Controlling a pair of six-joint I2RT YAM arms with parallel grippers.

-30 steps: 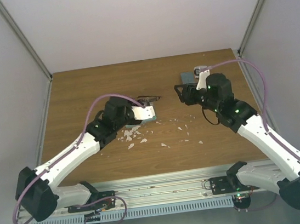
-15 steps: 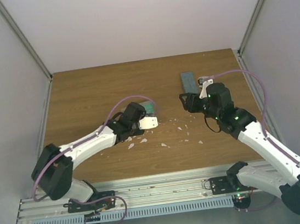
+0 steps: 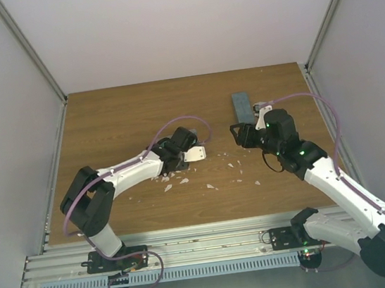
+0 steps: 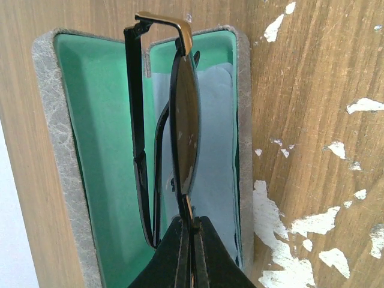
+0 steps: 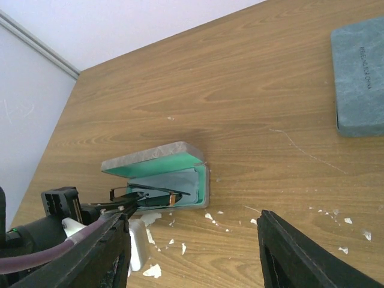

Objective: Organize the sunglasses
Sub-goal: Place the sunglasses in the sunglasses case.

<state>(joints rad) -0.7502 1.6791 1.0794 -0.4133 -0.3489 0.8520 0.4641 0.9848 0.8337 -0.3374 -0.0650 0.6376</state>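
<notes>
Green lining shows inside the open grey case (image 4: 99, 138), which lies on the brown wooden worktop (image 3: 118, 118) about midway across it. A light-blue cloth (image 4: 219, 156) rests in the case's right half. The sunglasses (image 4: 185, 120) hang edge-on directly over that lining: a thin dark wire frame with one dark rounded lens, a gold-coloured corner at the far end, and a temple arm running alongside on the left. The left jaws are clenched on the frame at its near end, so the whole pair reaches away from them over the case. Whether the frame touches the cloth cannot be told.

From the right wrist camera the same sunglasses (image 5: 155, 194) sit low at the mouth of the case (image 5: 157, 161), whose lid stands raised behind them. The right jaws are spread and grip nothing – they hover above bare wood, well to the right of the pair. A closed blue-grey case (image 3: 243, 104) lies flat at the far right. White flakes (image 3: 212, 185) are scattered over the near part of the worktop.
</notes>
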